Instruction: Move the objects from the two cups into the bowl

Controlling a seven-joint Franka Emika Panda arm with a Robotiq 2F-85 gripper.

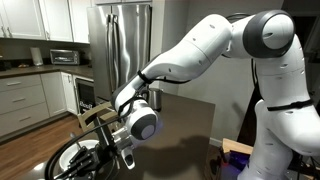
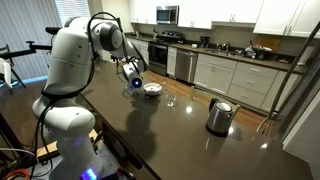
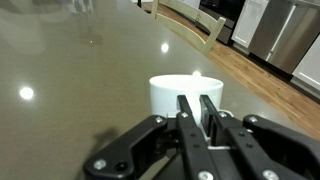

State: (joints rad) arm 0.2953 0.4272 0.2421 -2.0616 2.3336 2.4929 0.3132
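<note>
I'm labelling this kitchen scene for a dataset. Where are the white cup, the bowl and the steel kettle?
white cup point(image 3: 165, 100), wrist view, on its front wall beside the end effector.
bowl point(image 2: 153, 91), in an exterior view, on its near wall.
steel kettle point(image 2: 219, 120), in an exterior view, on its body.

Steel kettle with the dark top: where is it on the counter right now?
In an exterior view the steel kettle stands on the dark countertop toward the picture's right, well past the clear glass tumbler and wide white bowl.

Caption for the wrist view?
Shut gripper at the near wall of a white cup on a glossy dark countertop.
</note>
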